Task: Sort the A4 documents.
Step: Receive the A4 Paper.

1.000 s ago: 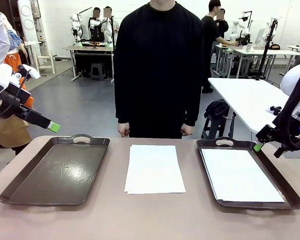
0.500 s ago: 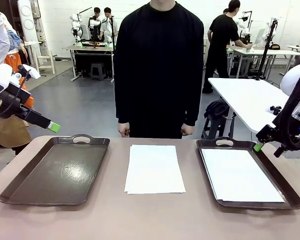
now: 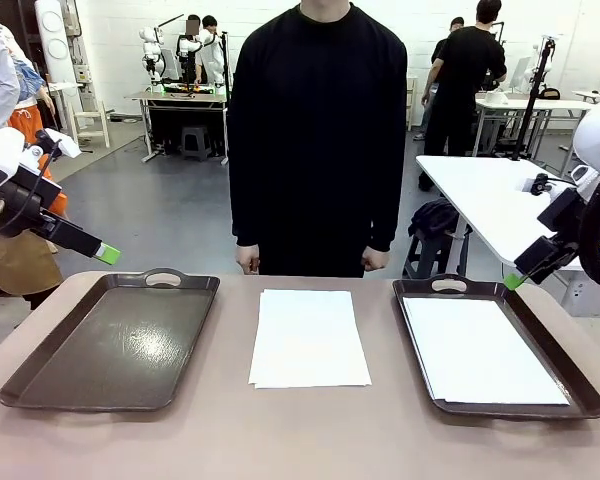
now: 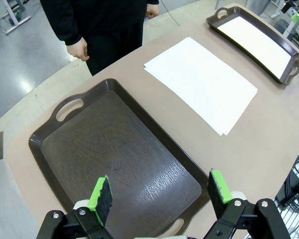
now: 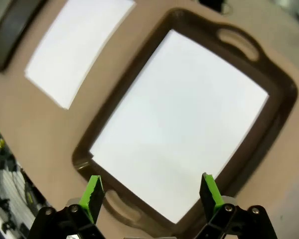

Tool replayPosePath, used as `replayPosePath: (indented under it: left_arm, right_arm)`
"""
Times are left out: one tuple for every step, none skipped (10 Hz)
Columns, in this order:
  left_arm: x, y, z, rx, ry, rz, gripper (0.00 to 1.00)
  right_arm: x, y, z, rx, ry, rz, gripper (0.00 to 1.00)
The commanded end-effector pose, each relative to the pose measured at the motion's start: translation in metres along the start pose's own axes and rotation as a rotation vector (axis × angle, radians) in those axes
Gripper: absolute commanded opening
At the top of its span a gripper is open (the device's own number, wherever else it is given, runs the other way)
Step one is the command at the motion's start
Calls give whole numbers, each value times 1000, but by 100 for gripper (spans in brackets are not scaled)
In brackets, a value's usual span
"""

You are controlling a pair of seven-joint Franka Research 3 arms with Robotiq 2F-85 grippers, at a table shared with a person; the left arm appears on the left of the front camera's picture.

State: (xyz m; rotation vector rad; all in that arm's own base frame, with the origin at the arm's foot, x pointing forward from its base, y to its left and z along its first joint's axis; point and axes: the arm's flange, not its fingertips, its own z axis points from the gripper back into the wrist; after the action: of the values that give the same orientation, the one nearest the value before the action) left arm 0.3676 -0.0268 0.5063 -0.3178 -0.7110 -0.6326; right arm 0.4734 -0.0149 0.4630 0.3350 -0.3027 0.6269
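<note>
A stack point(image 3: 309, 337) of A4 sheets lies flat on the middle of the surface point(image 3: 310, 435), between the left tray point(image 3: 110, 345) and the right tray point(image 3: 412, 292), which has white paper point(image 3: 483, 350) lying inside it. A person point(image 3: 317, 130) stands at the far side with hands down. The left jaws hang spread above the left tray's near end, and the right jaws are spread high over the right tray. Neither pair holds anything. The paper will likely be light, limp and easily creased. Sheets should slide readily over one another, so lifting one may drag its neighbour. The stack sits flush on the surface, leaving little to pinch. A near corner or short edge looks like the best place to take hold, peeled up gently.
</note>
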Motion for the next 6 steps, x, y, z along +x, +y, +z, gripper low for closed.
replayPosePath:
  left_arm:
    - [-1,1,0,-2,-2,3,100]
    - [-1,1,0,-2,-2,3,100]
    - [-1,1,0,-2,-2,3,100]
    - [-1,1,0,-2,-2,3,100]
    - [-1,1,0,-2,-2,3,100]
    - [-1,1,0,-2,-2,3,100]
  right_arm:
    - [-14,8,5,90,-56,93,100]
    - [-12,15,17,124,-95,133,100]
    - [-8,17,27,149,-130,143,100]
    - [-4,17,38,164,-164,149,100]
    - [1,16,46,180,-181,157,100]
    - [7,15,55,197,-198,164,100]
